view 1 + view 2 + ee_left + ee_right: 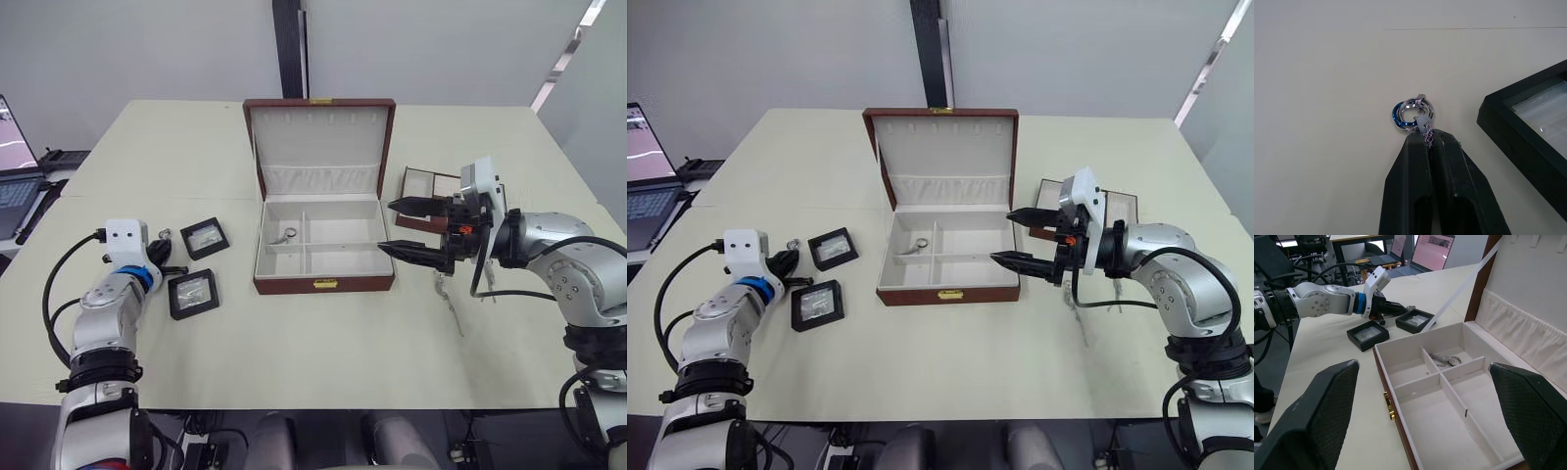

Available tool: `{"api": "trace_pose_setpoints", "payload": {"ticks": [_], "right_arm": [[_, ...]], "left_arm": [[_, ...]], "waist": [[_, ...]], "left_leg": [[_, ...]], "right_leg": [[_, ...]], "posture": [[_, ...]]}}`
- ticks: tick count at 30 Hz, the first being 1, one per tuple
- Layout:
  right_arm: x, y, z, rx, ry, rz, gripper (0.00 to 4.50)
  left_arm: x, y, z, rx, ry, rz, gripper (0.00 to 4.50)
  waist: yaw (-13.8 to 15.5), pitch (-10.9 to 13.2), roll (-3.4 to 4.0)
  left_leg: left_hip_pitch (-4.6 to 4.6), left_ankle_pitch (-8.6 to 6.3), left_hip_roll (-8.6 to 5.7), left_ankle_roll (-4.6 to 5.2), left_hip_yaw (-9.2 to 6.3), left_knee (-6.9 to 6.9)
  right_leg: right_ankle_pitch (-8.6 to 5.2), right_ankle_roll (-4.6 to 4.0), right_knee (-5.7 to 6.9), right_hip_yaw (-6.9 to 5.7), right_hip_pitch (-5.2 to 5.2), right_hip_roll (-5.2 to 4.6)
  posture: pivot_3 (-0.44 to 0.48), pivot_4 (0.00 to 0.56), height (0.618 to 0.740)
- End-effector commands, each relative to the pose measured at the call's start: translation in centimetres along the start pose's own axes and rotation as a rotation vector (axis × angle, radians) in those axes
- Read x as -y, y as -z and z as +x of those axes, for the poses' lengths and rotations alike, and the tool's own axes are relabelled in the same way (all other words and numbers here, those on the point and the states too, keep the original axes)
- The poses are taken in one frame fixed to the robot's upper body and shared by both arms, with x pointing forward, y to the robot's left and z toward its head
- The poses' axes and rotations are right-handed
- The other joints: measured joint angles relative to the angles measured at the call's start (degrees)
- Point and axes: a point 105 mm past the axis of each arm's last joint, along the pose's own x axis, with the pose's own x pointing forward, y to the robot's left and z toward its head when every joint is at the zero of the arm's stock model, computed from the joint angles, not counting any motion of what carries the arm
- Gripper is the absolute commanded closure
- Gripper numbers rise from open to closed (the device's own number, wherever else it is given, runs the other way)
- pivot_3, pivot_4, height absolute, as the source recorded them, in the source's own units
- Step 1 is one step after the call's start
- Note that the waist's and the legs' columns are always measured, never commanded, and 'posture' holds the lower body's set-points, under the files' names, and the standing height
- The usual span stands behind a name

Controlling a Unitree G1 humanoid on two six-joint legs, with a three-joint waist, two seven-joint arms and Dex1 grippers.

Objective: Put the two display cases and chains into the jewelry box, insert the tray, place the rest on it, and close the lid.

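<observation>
The brown jewelry box stands open at the table's middle, lid upright, with one chain in its back left compartment. Two black display cases lie on the table left of the box. Beside them my left gripper rests low on the table, shut on a chain with blue and silver rings. My right gripper hovers open at the box's right edge, holding nothing. Behind it lies the brown tray. Another chain lies on the table below the right gripper.
A laptop and cables sit on the neighbouring table at the far left. A seam between two tabletops runs behind the display cases. A black post rises behind the box.
</observation>
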Motion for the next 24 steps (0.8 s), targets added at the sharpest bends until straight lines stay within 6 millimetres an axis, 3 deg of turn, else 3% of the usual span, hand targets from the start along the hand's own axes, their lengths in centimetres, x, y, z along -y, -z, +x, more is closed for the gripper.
{"api": "trace_pose_setpoints", "payload": {"ticks": [1, 10, 17, 24], "right_arm": [[-0.5, -1.5, -0.4, 0.018, -0.014, -0.073, 0.0], [-0.9, -1.4, -0.5, 0.019, -0.031, -0.075, 0.0], [-0.8, -1.7, -0.7, 0.022, -0.023, -0.091, 0.0], [-0.6, -2.3, -1.5, 0.027, -0.001, -0.106, 0.0]], "left_arm": [[-1.4, 2.2, -0.5, -0.073, -0.054, -0.022, 4.49], [-2.3, 0.2, -1.3, 0.019, -0.064, -0.07, 4.49], [-0.6, -2.5, -2.8, 0.09, 0.06, -0.013, 4.49], [1.7, -7.0, -5.2, 0.157, 0.217, 0.081, 4.49]], "waist": [[-0.1, 0.0, 0.01], [-0.7, 0.0, 0.01], [-0.4, 0.0, -0.07], [-0.4, 0.2, -0.36]], "left_leg": [[0.0, 0.0, 0.0, 0.0, 0.0, 0.0], [0.01, 0.0, 0.02, 0.0, -0.02, -0.01], [-0.03, 0.0, 0.02, 0.0, -0.01, -0.01], [-0.14, 0.0, 0.03, -0.01, -0.08, -0.01]], "right_leg": [[0.0, 0.0, 0.01, 0.0, 0.0, 0.0], [-0.01, -0.02, 0.02, 0.0, 0.0, 0.03], [-0.01, -0.02, -0.01, -0.01, 0.0, 0.0], [-0.02, -0.03, -0.07, -0.07, -0.03, -0.01]], "posture": [[0.0, 0.15, 0.74], [0.0, 0.15, 0.74], [0.0, 0.15, 0.74], [0.0, 0.15, 0.74]]}}
